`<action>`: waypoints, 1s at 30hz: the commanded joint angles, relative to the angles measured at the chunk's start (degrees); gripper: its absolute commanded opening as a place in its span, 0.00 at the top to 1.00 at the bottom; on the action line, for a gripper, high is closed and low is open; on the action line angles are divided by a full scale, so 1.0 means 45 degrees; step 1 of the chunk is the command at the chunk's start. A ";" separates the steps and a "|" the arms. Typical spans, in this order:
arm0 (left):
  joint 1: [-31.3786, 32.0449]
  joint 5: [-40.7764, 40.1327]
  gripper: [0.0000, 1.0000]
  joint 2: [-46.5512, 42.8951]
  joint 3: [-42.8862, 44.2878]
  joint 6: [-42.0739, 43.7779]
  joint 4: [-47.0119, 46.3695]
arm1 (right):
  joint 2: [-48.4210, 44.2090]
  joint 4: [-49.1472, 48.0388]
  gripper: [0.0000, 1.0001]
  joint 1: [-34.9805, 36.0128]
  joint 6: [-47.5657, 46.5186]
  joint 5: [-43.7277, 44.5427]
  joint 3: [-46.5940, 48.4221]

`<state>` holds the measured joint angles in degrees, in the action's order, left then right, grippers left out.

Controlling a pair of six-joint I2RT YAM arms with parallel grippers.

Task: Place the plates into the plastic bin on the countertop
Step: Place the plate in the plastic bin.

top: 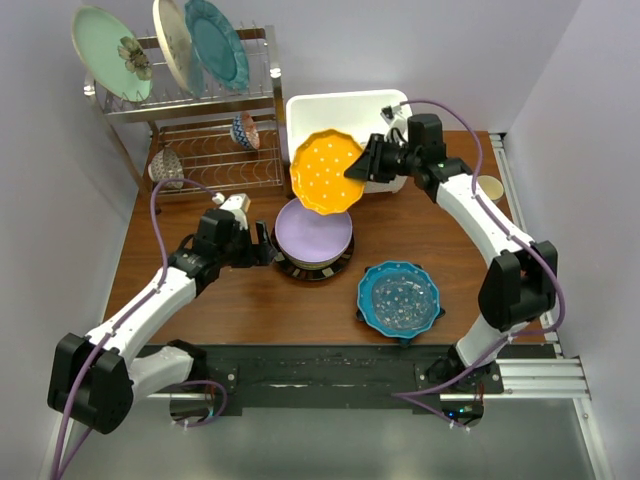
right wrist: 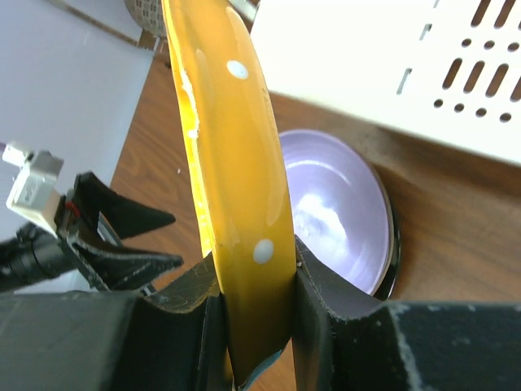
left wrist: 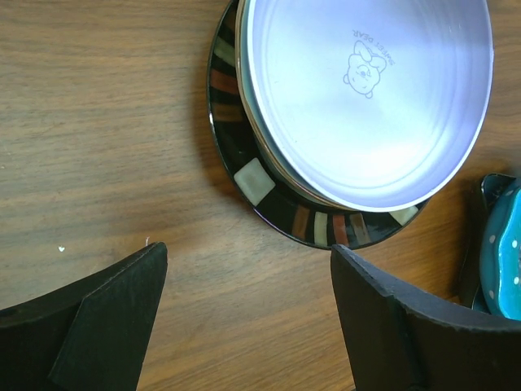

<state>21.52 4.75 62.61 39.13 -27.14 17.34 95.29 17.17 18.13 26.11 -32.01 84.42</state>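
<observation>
My right gripper (top: pixel 362 170) is shut on the rim of the orange scalloped plate (top: pixel 325 171), held tilted in the air in front of the white plastic bin (top: pixel 340 112); the plate's edge shows between my fingers in the right wrist view (right wrist: pixel 236 204). The lilac plate (top: pixel 313 232) lies on a dark-rimmed plate (top: pixel 300 268) on the countertop (top: pixel 180 285). My left gripper (top: pixel 265 246) is open just left of that stack, its jaws wide over bare wood (left wrist: pixel 248 277). The blue scalloped plate (top: pixel 399 297) sits on a dark star-shaped plate. A mint flower plate (top: pixel 110 55) stands in the rack.
A chrome wire dish rack (top: pixel 200 110) stands at the back left with a cream plate (top: pixel 172 45), a teal plate (top: pixel 215 42) and small patterned bowls (top: pixel 245 130). A small round cup (top: pixel 490 187) sits at the right edge. Walls close both sides.
</observation>
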 commanded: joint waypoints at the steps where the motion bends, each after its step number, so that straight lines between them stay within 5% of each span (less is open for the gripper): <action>1: 0.0081 0.0330 0.15 -0.0007 0.0053 0.0268 -0.0495 | 0.0268 -0.1140 1.00 -0.0103 0.0682 -0.0856 0.1979; 30: 0.0921 0.0174 0.15 0.0149 -0.0162 0.0229 -0.0709 | 0.5308 -0.1784 1.00 -0.1431 0.3552 -0.0387 0.8366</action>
<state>24.95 5.32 62.92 38.52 -27.16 16.75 119.44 17.50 12.58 36.62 -31.88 113.91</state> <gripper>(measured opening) 0.853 0.285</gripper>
